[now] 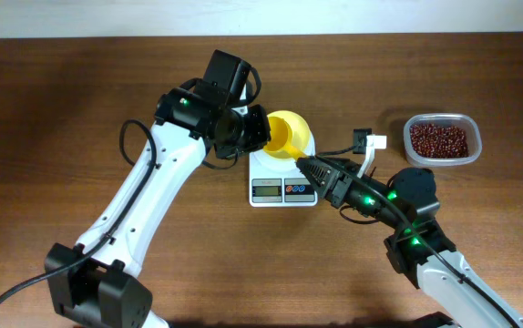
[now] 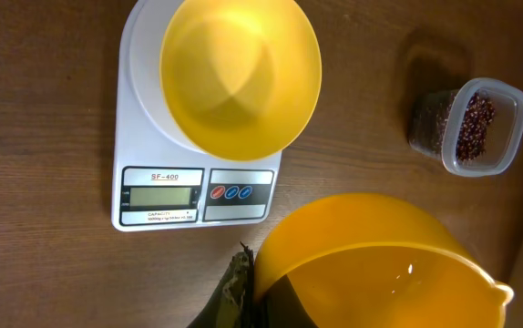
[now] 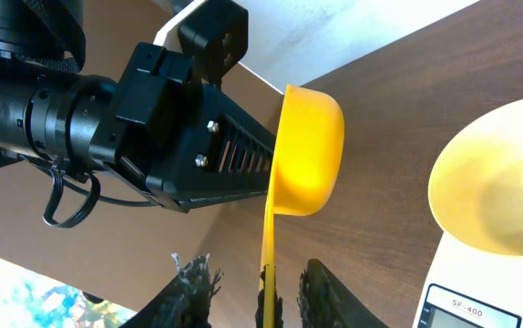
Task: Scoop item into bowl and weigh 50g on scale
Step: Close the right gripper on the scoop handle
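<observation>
The pale yellow bowl (image 2: 239,73) stands empty on the white scale (image 2: 152,137) in the left wrist view. My left gripper (image 2: 257,292) is shut on the rim of a small yellow scoop (image 2: 380,264), held over the left part of the bowl (image 1: 300,123) and above the table. In the right wrist view the scoop (image 3: 312,150) hangs on its side and its thin handle runs down between the fingers of my right gripper (image 3: 254,273). Those fingers are open, with a gap on each side of the handle. The beans (image 1: 439,139) lie in a clear tub at the right.
The clear plastic tub (image 2: 507,128) sits on the wooden table right of the scale (image 1: 282,189). My left arm (image 1: 152,191) reaches in from the front left, and my right arm (image 1: 407,228) from the front right. A white clip and cable (image 1: 366,146) are part of my right arm.
</observation>
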